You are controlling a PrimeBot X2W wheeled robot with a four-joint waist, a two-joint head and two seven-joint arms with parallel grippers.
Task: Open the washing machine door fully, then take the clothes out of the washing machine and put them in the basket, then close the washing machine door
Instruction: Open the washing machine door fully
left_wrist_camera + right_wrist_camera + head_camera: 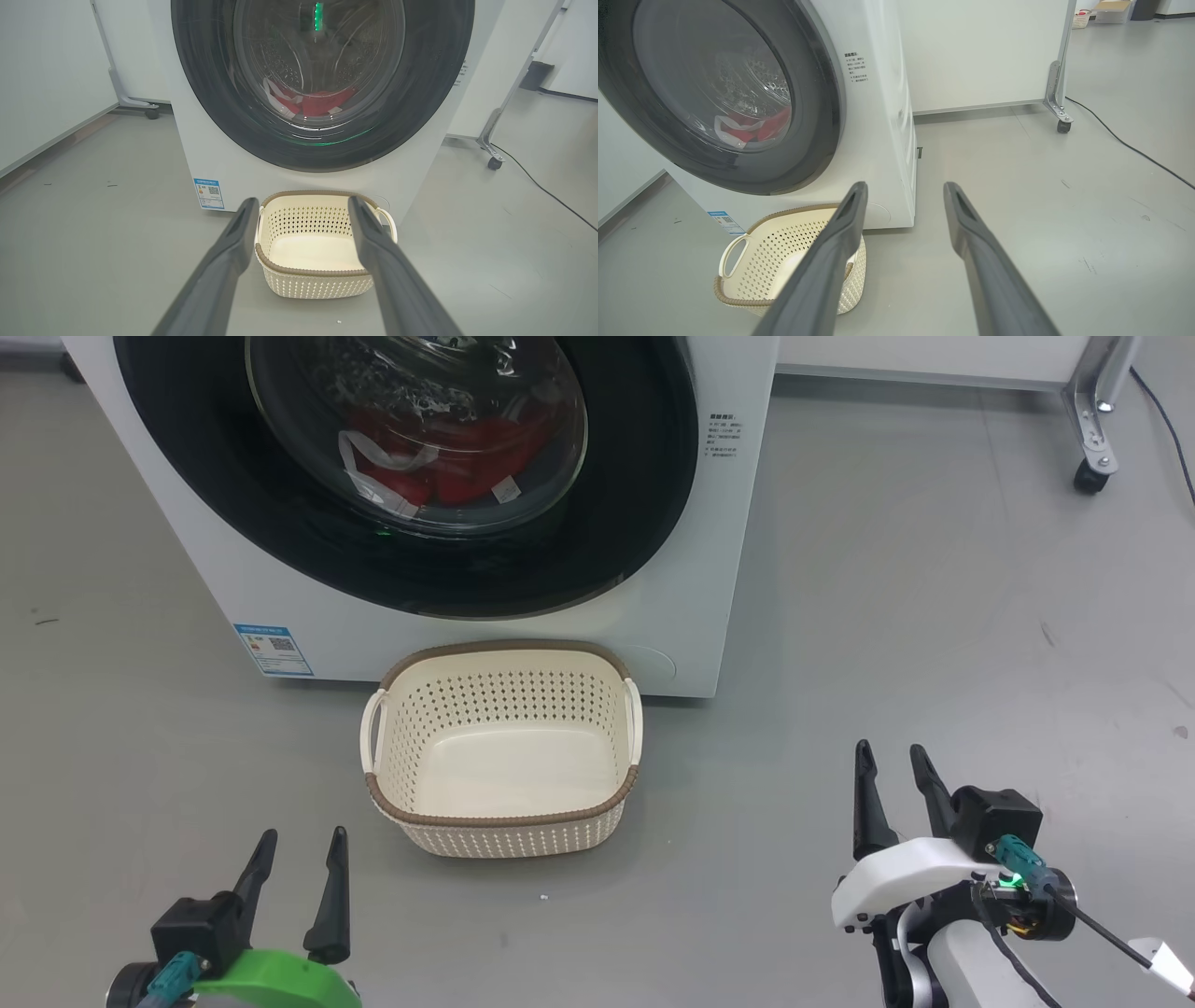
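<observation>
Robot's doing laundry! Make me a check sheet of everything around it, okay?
Surface: grey floor, a few scuff marks.
Job's things: door looks shut; red clothes behind its glass; basket empty, on the floor before the washing machine.
Clutter: one white speck near the basket.
Grippers: left gripper and right gripper open, holding nothing.
Cables: black cable on the floor at the right.
Surroundings: white panel on a wheeled foot.

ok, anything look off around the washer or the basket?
Nothing major: washing machine door shut, clothes inside, basket upright and empty. Only a tiny white speck on the floor in front of the basket.
</observation>
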